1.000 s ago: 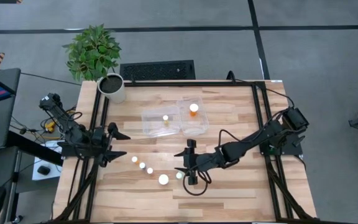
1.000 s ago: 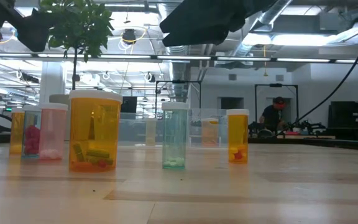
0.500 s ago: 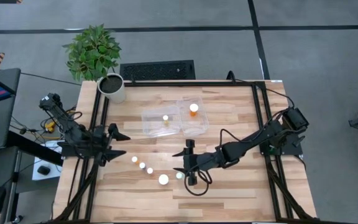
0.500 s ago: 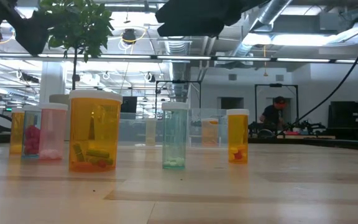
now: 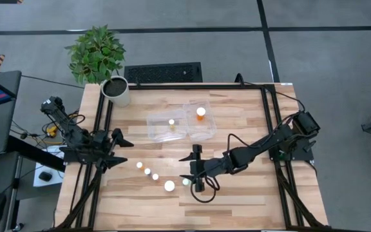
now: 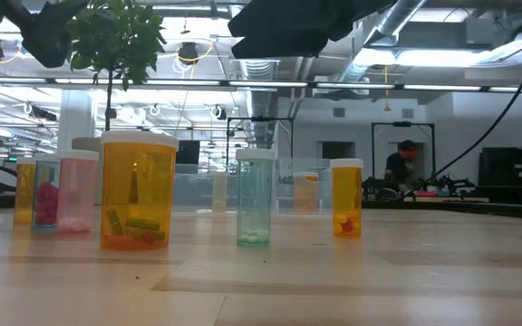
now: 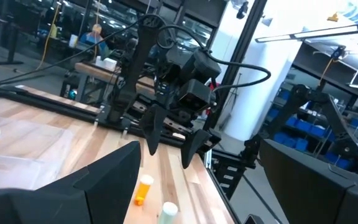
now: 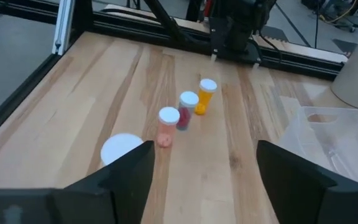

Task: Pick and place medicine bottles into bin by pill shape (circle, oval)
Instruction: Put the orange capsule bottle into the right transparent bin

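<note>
The right gripper (image 5: 196, 168) hangs over the near middle of the wooden table (image 5: 237, 193), above a small bottle (image 5: 186, 182) with a white cap; its two dark fingers stand spread apart and hold nothing. From the right wrist view the wide gap between those fingers (image 8: 291, 177) shows bare table and a row of bottles beyond.

The left gripper (image 5: 122, 149) waits at the table's left edge, its fingers splayed open and empty.

Six medicine bottles stand loose on the table in a curved line running from the left toward the near middle: three small ones (image 5: 147, 172) close together, then a larger bottle (image 5: 169, 186) with a broad white cap, then the small one under the right gripper and another small one near it. In the low view the large orange bottle (image 6: 138, 191) holds what look like oblong pills, though the contents are hard to make out.

The bin (image 5: 161, 132), a clear two-compartment tray, sits at the far middle of the table. Its left compartment holds a small bottle (image 5: 171, 122); its right compartment holds an orange bottle (image 5: 201, 112) with a white cap.

A potted plant (image 5: 96, 54) stands at the far left corner.
</note>
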`<state>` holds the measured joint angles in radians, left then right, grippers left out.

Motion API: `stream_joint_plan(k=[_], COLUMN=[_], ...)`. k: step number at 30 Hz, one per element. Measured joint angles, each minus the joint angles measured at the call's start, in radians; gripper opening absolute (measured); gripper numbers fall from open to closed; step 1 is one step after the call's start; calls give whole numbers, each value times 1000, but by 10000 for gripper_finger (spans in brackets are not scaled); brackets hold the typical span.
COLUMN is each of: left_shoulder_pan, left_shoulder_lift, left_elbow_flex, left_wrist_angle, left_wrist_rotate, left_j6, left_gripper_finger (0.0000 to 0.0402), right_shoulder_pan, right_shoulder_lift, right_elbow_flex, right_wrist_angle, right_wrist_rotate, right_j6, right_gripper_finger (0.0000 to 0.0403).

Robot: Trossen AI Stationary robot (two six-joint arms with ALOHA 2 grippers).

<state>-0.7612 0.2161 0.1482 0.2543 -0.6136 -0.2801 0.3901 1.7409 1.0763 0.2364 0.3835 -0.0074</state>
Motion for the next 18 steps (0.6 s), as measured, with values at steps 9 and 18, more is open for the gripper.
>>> stream_joint_plan(k=[9, 18], left_shoulder_pan=[0, 0], left_shoulder_lift=[0, 0], left_elbow_flex=[0, 0], left_wrist_angle=[-1, -61], left_wrist_rotate=[6, 7], left_j6=[59, -3], left_gripper_finger=[322, 322], right_shoulder_pan=[0, -28], right_shoulder_lift=[0, 0], right_elbow_flex=[0, 0], right_wrist_angle=[2, 12], right_wrist_rotate=[0, -1], right_j6=[8, 51], right_gripper_finger=[309, 307])
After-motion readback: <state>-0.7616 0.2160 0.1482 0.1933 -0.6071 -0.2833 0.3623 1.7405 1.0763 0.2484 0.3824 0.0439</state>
